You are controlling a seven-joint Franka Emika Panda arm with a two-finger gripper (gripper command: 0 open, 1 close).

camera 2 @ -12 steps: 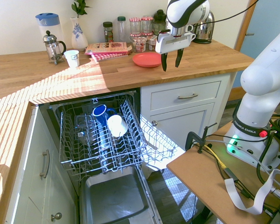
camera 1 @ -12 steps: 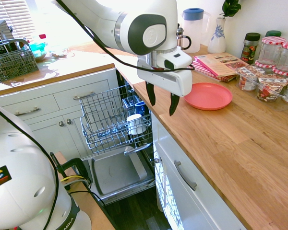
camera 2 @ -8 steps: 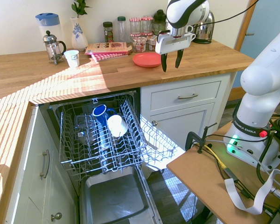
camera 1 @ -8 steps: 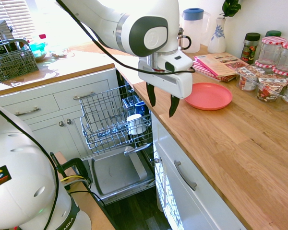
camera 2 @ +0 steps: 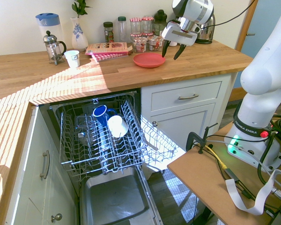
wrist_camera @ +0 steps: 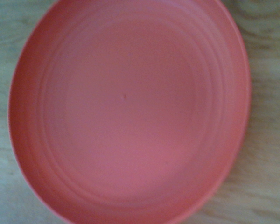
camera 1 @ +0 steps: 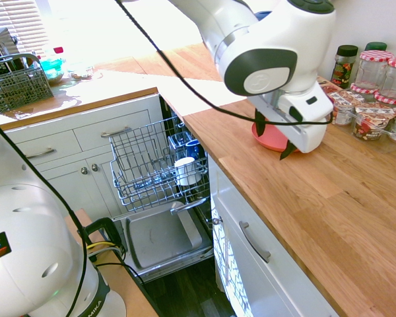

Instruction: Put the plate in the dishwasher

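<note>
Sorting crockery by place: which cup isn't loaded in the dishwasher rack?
The white cup standing upright on the counter beside the coffee press. The blue mug and other white cup lie in the rack.

surface: wooden worktop [camera 2: 210, 56] | on it: plate [camera 2: 149, 60], jars [camera 2: 143, 40], cafetiere [camera 2: 52, 46]

1. First exterior view: set high beside the arm's base, looking down along the wooden worktop [camera 1: 330, 218], with the open dishwasher [camera 1: 152, 165] below at mid-left.
2. Second exterior view: placed across the room, facing the dishwasher [camera 2: 103, 140] front-on, worktop [camera 2: 61, 75] running behind it; wider and farther off.
3. Wrist view: pointed steeply down from close by, filled almost wholly by the plate [wrist_camera: 130, 112], slightly blurred.
4. Shared by all three: the plate [camera 2: 149, 59] on the worktop; shared by both exterior views: the dishwasher rack and the jars.
</note>
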